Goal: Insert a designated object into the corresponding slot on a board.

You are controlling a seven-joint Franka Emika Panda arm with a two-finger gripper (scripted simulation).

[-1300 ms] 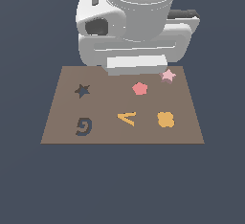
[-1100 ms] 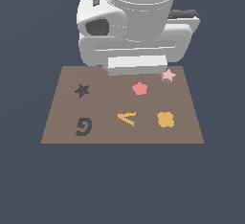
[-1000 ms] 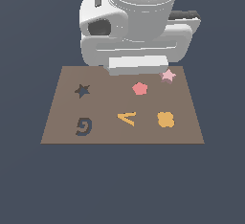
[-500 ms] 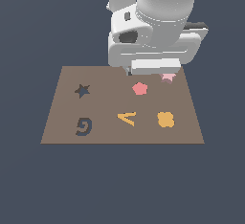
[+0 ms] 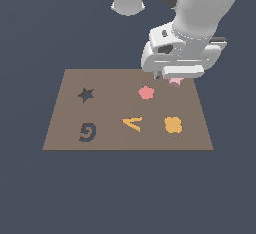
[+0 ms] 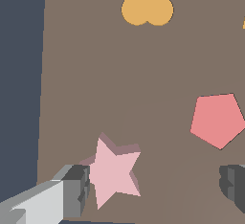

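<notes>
The pale pink star block (image 6: 115, 170) lies on the brown board (image 5: 115, 138) near its far right corner in the exterior view, where it is mostly hidden under the hand (image 5: 175, 82). My gripper (image 6: 153, 187) is open and low over the board. The star lies between the fingers, close to one finger (image 6: 72, 189) and well apart from the other. In the exterior view the gripper (image 5: 167, 78) hangs just above the star. The dark star-shaped slot (image 5: 86, 94) is at the board's far left and is empty.
A salmon-pink pentagon (image 5: 146, 92) lies just to the exterior view's left of the star, and also shows in the wrist view (image 6: 217, 120). An orange clover (image 5: 173, 124), an orange A (image 5: 132, 123) and a dark G cutout (image 5: 88, 131) sit along the board's near row.
The arm has swung from above the board's far middle toward the exterior view's right and come down over the pink star. The star and other shapes have not moved.
</notes>
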